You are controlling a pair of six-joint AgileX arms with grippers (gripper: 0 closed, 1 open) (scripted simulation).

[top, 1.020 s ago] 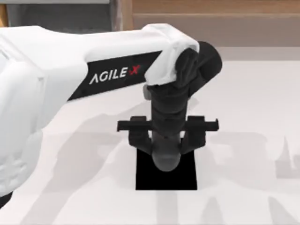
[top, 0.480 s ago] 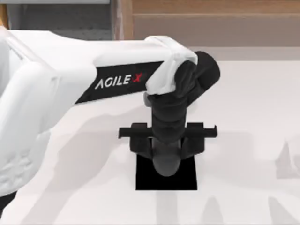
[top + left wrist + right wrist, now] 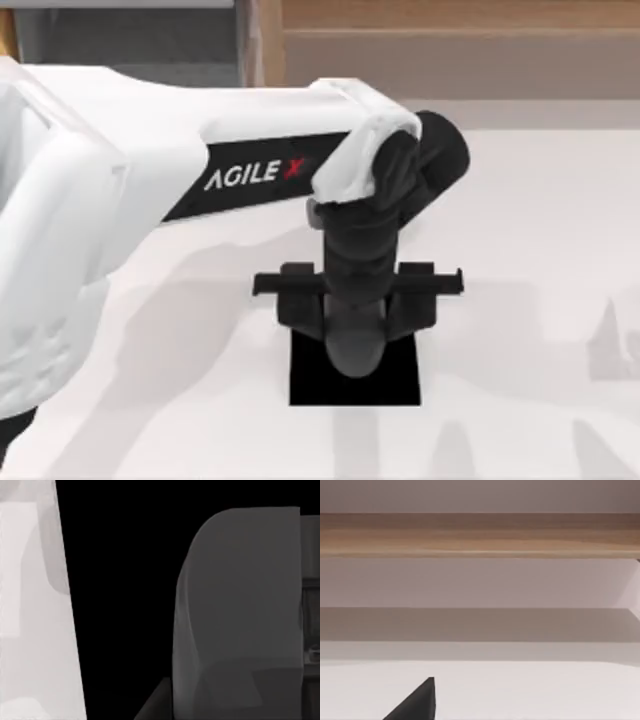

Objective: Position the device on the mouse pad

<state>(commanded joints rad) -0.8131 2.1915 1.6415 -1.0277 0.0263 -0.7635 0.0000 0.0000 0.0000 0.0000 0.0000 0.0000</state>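
clearly you are at the placing step: the left gripper [image 3: 356, 322] reaches straight down over the mouse pad's [image 3: 395, 380] far edge, near the counter [image 3: 520, 230] middle, with the grey device [image 3: 355, 350] beneath it, over the pad. whether its fingers clamp the device you cannot tell. next, judge release and a straight lift.

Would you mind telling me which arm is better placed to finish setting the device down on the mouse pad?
The left. Its gripper hangs directly over the mouse pad with the grey device in its wrist view, close above the pad. The right arm is away at the table's edge.
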